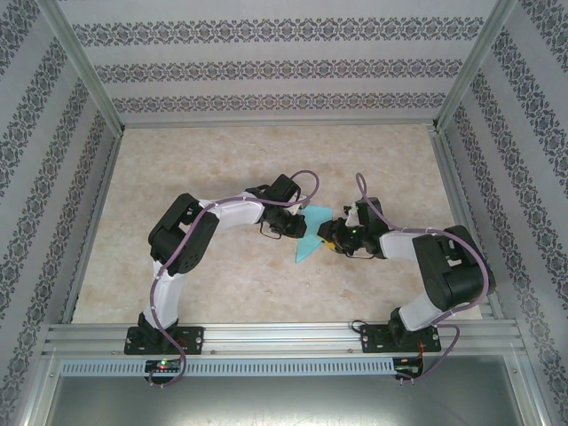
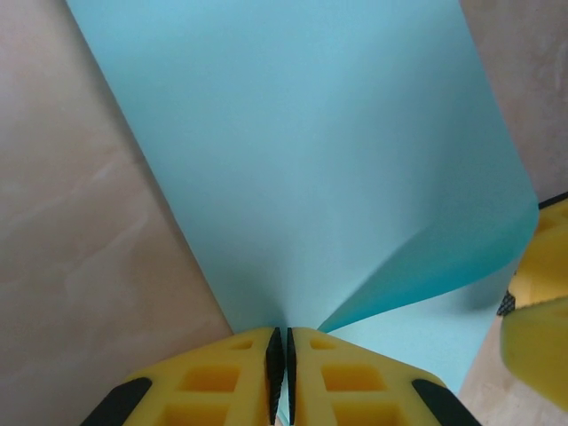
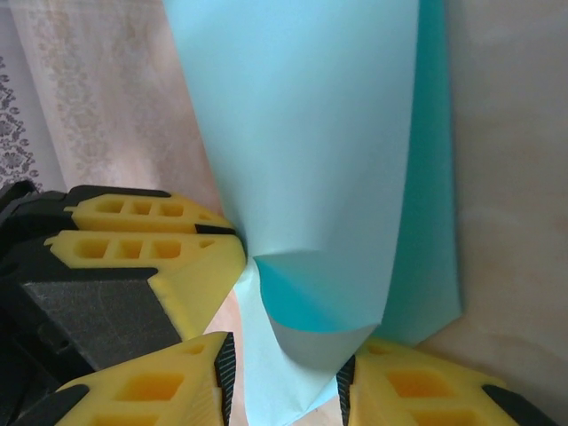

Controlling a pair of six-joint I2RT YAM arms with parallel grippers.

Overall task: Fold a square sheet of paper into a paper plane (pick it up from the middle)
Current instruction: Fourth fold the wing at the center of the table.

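Note:
The light-cyan sheet of paper point(image 1: 307, 243), partly folded, lies between my two grippers on the middle of the table. My left gripper point(image 1: 297, 224) is slightly open on the paper's edge; in the left wrist view its jaws point(image 2: 280, 346) rest on the sheet point(image 2: 311, 160), which fans out above them with one flap curling to the right. My right gripper point(image 1: 331, 236) stands open around the paper's other end. In the right wrist view a curled flap point(image 3: 328, 311) of the sheet point(image 3: 302, 133) lies between its parted fingers point(image 3: 284, 377). The left gripper's fingers point(image 3: 151, 240) show beside it.
The beige marbled table point(image 1: 266, 151) is fenced by aluminium rails point(image 1: 275, 337) and patterned walls point(image 1: 266, 71). Both arms bend inward, and their grippers are nearly touching at the centre. A yellow finger of the right gripper point(image 2: 537, 311) shows at the right edge of the left wrist view.

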